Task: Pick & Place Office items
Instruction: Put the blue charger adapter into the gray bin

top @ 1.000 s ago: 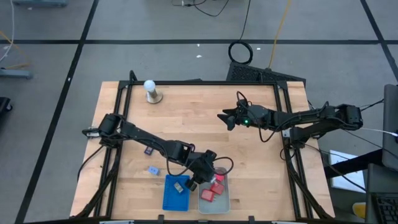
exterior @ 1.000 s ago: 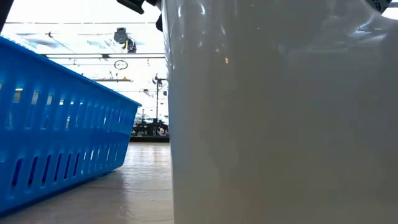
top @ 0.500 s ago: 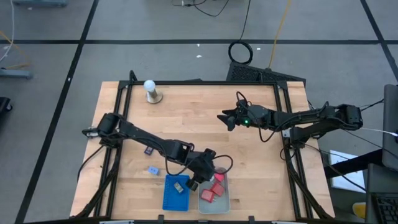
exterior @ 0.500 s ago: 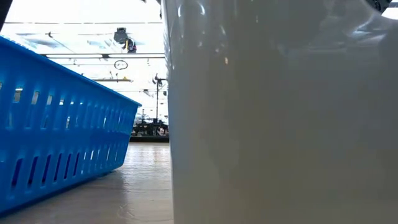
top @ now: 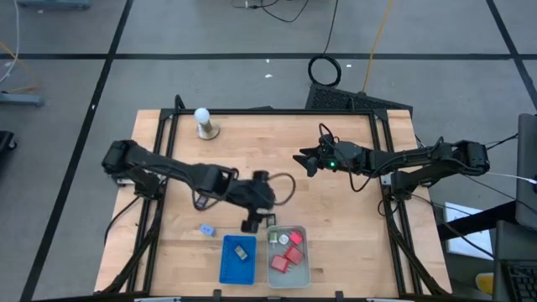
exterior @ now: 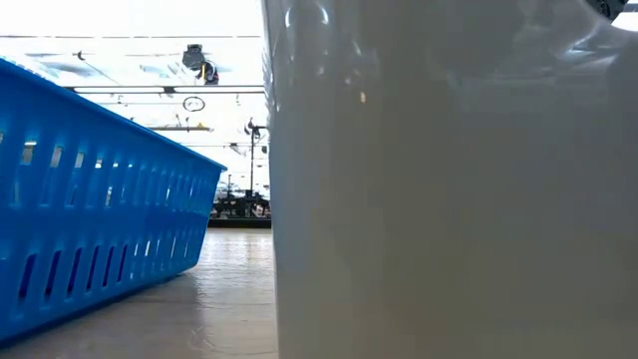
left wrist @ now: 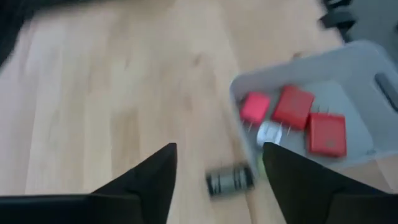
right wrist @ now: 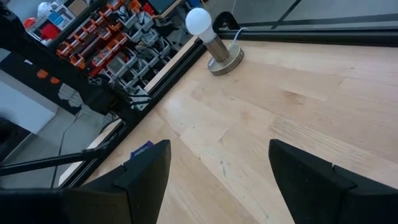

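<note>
The left gripper [top: 252, 225] hangs over the bare wood just beside the grey tray's [top: 304, 267] far-left corner, its fingers [left wrist: 149, 180] spread wide with nothing between them. In the left wrist view a small black item [left wrist: 230, 180] lies on the table between the fingertips, just outside the tray wall. Inside the grey tray sit 3 red blocks [top: 285, 252] and a small pale piece [left wrist: 271, 133] touching them; a green item [top: 274, 237] shows at the tray's far-left corner. The blue tray [top: 226, 267] stands a little apart from the grey one on its left side and holds 1 small dark item [top: 240, 253]. A light blue item [top: 206, 230] lies on the table near the blue tray's far-left corner. A white ball on a round base [top: 202, 122] stands upright near the table's [top: 252, 159] far-left edge, well apart from the trays. The right gripper [top: 304, 159] waits over the table's right half, fingers [right wrist: 140, 174] apart and empty. The low view is filled by the grey tray's pale wall and the blue tray's slotted side.
</note>
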